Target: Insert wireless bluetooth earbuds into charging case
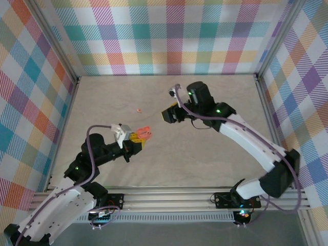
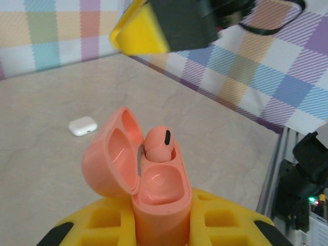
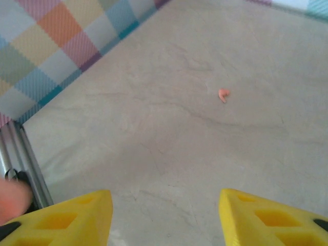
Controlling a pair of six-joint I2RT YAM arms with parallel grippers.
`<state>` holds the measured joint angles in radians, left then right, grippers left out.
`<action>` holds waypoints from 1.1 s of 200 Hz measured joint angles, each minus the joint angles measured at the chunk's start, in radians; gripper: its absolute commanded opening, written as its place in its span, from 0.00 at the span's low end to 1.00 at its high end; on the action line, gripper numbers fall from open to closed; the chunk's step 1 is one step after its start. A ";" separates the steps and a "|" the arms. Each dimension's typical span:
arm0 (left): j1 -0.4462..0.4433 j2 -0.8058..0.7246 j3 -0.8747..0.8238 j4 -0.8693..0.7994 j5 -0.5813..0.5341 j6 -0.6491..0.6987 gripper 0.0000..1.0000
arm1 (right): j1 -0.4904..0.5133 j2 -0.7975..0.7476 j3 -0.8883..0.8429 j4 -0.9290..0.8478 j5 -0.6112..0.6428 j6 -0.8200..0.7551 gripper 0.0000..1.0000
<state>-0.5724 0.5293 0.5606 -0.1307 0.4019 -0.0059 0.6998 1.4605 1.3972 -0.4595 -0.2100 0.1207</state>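
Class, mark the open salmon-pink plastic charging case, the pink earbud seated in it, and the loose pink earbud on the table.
open salmon-pink charging case (image 2: 159,187): left wrist, empty socket.
seated pink earbud (image 2: 158,144): left wrist, rounded head.
loose pink earbud (image 3: 223,94): right wrist, its middle.

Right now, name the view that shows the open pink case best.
Left wrist: the pink case sits central, lid open, one pink earbud seated, the other well empty. Top external shows it small in the left gripper. Right wrist: a pink blur at its left edge, perhaps it.
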 measured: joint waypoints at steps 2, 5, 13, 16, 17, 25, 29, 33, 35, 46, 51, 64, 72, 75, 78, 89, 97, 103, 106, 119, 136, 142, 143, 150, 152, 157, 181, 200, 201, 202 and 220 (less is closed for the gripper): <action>0.000 -0.005 0.000 -0.002 -0.004 0.000 0.05 | 0.000 0.014 0.009 0.000 0.003 0.008 0.56; 0.000 -0.017 0.000 -0.011 -0.011 0.003 0.05 | 0.000 0.037 0.022 0.000 0.010 0.020 0.55; 0.000 -0.043 0.000 -0.032 -0.026 0.007 0.06 | 0.000 0.091 0.055 0.002 0.021 0.047 0.54; 0.000 -0.051 0.000 -0.038 -0.031 0.008 0.06 | 0.000 0.110 0.066 0.002 0.028 0.055 0.54; 0.000 -0.055 0.000 -0.045 -0.035 0.010 0.06 | 0.000 0.116 0.069 0.003 0.030 0.057 0.54; 0.000 -0.078 0.001 -0.062 -0.047 0.015 0.06 | 0.000 0.173 0.103 0.001 0.037 0.080 0.52; 0.000 -0.089 0.002 -0.069 -0.054 0.019 0.06 | 0.000 0.209 0.128 -0.003 0.045 0.092 0.52; 0.000 -0.101 0.005 -0.082 -0.060 0.021 0.06 | 0.000 0.223 0.137 -0.004 0.044 0.097 0.51; 0.000 -0.104 0.005 -0.086 -0.062 0.022 0.06 | 0.000 0.245 0.153 -0.006 0.045 0.103 0.51; 0.000 -0.123 0.011 -0.105 -0.076 0.026 0.06 | 0.000 0.328 0.212 -0.014 0.052 0.126 0.50; 0.000 -0.130 0.013 -0.116 -0.082 0.029 0.06 | 0.000 0.363 0.238 -0.021 0.054 0.135 0.50; 0.000 -0.151 0.014 -0.150 -0.102 0.033 0.06 | 0.000 0.474 0.341 -0.056 0.055 0.159 0.50; 0.000 -0.164 0.014 -0.166 -0.112 0.034 0.06 | 0.002 0.551 0.417 -0.072 0.060 0.171 0.50; 0.000 -0.166 0.014 -0.169 -0.114 0.034 0.06 | 0.003 0.571 0.439 -0.077 0.067 0.173 0.50; 0.000 -0.171 0.014 -0.178 -0.119 0.036 0.06 | 0.005 0.606 0.472 -0.086 0.068 0.178 0.50; 0.000 -0.182 0.014 -0.194 -0.134 0.040 0.07 | 0.014 0.703 0.568 -0.118 0.097 0.181 0.50; 0.000 -0.185 0.014 -0.206 -0.140 0.045 0.07 | 0.024 0.764 0.626 -0.141 0.116 0.181 0.50; 0.000 -0.185 0.014 -0.214 -0.144 0.048 0.07 | 0.031 0.805 0.666 -0.158 0.133 0.180 0.50; 0.000 -0.185 0.014 -0.217 -0.146 0.048 0.07 | 0.037 0.830 0.684 -0.161 0.141 0.180 0.50; 0.000 -0.185 0.018 -0.241 -0.153 0.053 0.07 | 0.060 0.910 0.753 -0.200 0.171 0.179 0.51; 0.000 -0.186 0.027 -0.268 -0.157 0.056 0.07 | 0.082 0.993 0.825 -0.224 0.198 0.179 0.52; 0.000 -0.187 0.028 -0.270 -0.158 0.056 0.07 | 0.089 1.011 0.838 -0.224 0.204 0.179 0.52; 0.000 -0.188 0.029 -0.271 -0.158 0.056 0.07 | 0.089 1.014 0.840 -0.224 0.204 0.179 0.52; 0.000 -0.192 0.031 -0.280 -0.161 0.056 0.07 | 0.097 1.028 0.851 -0.223 0.209 0.179 0.53; 0.000 -0.193 0.031 -0.282 -0.161 0.056 0.07 | 0.100 1.032 0.854 -0.222 0.211 0.179 0.53; 0.000 -0.197 0.031 -0.287 -0.161 0.056 0.07 | 0.103 1.037 0.856 -0.219 0.214 0.179 0.53; 0.000 -0.214 0.031 -0.309 -0.161 0.056 0.07 | 0.108 1.063 0.893 -0.195 0.234 0.179 0.55; 0.000 -0.224 0.031 -0.321 -0.161 0.056 0.07 | 0.103 1.086 0.934 -0.162 0.254 0.182 0.60; 0.000 -0.224 0.032 -0.321 -0.161 0.056 0.07 | 0.103 1.088 0.938 -0.159 0.256 0.180 0.60; 0.000 -0.225 0.031 -0.321 -0.161 0.056 0.07 | 0.101 1.089 0.940 -0.157 0.256 0.180 0.60; 0.000 -0.232 0.031 -0.322 -0.161 0.056 0.07 | 0.098 1.106 0.959 -0.117 0.271 0.183 0.63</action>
<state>-0.5724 0.2977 0.5919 -0.4522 0.2413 0.0505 0.7979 2.5664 2.3562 -0.5762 0.0608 0.3038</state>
